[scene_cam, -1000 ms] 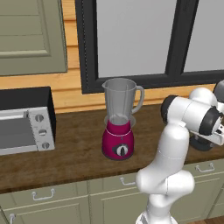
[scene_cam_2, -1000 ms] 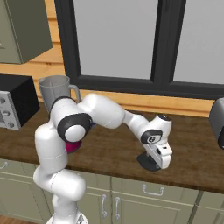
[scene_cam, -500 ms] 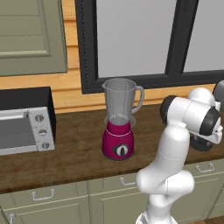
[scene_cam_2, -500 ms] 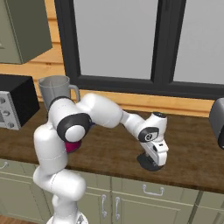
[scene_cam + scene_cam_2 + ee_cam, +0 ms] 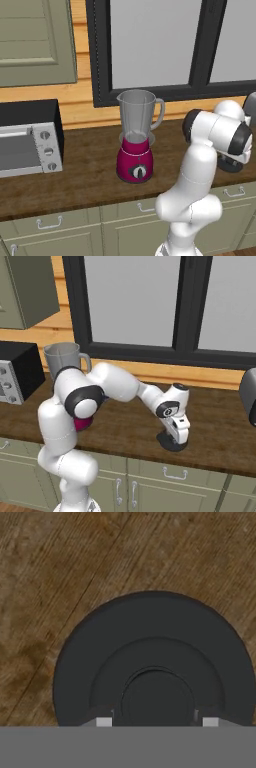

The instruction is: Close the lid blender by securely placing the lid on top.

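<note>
Toaster oven (image 5: 27, 145), grey front with black top, at left edge of left base view, on the wood counter (image 5: 85, 175); three knobs down its right side. Same oven at left edge of right base view (image 5: 15, 376). Dark-framed window (image 5: 155, 45) fills upper middle, wood-plank wall (image 5: 80, 107) under it. Olive upper cabinet (image 5: 35, 40) upper left. Olive lower cabinet fronts (image 5: 125, 225) along bottom, with metal handles (image 5: 49, 222). Dark rounded object (image 5: 248, 396) at right edge of right base view, cut off, can't identify. Hand view: brown wood-grain counter surface (image 5: 60, 572).
</note>
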